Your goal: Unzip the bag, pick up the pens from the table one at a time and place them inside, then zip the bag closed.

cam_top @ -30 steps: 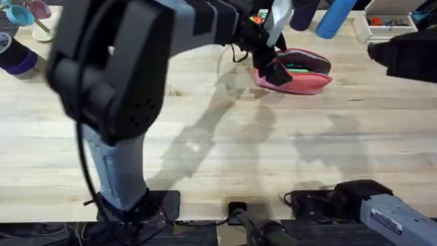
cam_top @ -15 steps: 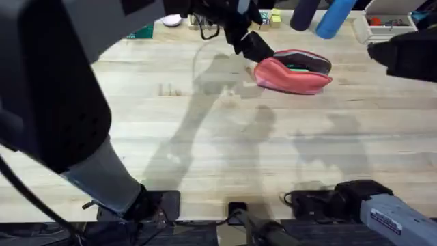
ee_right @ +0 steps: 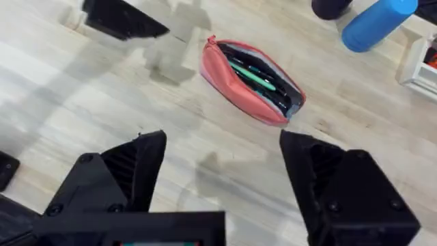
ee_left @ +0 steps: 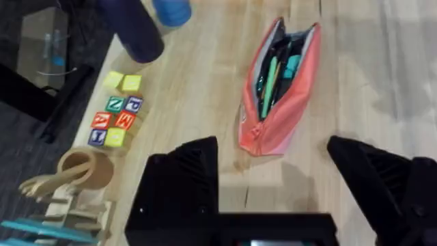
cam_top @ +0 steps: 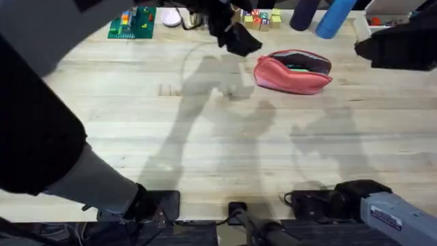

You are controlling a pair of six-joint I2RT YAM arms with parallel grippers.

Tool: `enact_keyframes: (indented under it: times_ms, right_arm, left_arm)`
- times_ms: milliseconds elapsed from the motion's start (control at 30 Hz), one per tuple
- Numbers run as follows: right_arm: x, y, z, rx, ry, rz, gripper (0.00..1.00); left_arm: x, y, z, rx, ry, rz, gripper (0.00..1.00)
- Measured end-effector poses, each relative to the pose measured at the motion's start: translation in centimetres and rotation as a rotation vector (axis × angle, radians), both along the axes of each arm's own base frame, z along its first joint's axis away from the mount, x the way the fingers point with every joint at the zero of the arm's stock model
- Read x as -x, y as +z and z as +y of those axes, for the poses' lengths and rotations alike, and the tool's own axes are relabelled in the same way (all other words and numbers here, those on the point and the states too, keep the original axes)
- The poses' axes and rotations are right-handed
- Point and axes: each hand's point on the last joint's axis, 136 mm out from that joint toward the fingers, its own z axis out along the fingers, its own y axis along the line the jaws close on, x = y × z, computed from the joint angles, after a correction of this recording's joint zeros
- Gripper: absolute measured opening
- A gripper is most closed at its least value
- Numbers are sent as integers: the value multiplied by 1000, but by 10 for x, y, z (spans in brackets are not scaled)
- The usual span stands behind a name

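Observation:
The coral-pink bag [cam_top: 292, 74] lies unzipped on the table [cam_top: 218, 137], toward the far right. A green pen [ee_left: 269, 87] lies inside it, also seen in the right wrist view [ee_right: 254, 74], with a darker slim pen beside it. My left gripper [cam_top: 237, 39] hovers just left of the bag and apart from it. In its wrist view the left gripper [ee_left: 272, 147] is open and empty. My right gripper [ee_right: 222, 140] is open and empty too, up over the table on the bag's right side [cam_top: 396, 48].
A blue cylinder [cam_top: 334, 17] and a dark one [cam_top: 304, 14] stand behind the bag. Letter blocks [cam_top: 259, 15] and a green board [cam_top: 133, 22] sit along the far edge. A white tray [cam_top: 382, 24] sits at the far right.
My left gripper has drawn back from the bag's left end, moving left and toward the far edge. The left arm has risen closer under the camera. The bag stays open.

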Motion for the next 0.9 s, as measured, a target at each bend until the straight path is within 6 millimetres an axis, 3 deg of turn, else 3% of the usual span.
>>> enact_keyframes:
  times_ms: [233,367,900]
  right_arm:
    - [-6,-6,1,1,-2,27,997]
    - [-11,-9,1,2,-3,45,997]
    - [-21,-4,2,-1,-3,6,996]
  left_arm:
    - [-9,-9,41,58,44,45,993]
    - [-8,-15,55,91,48,75,993]
    - [-4,-13,58,116,33,90,993]
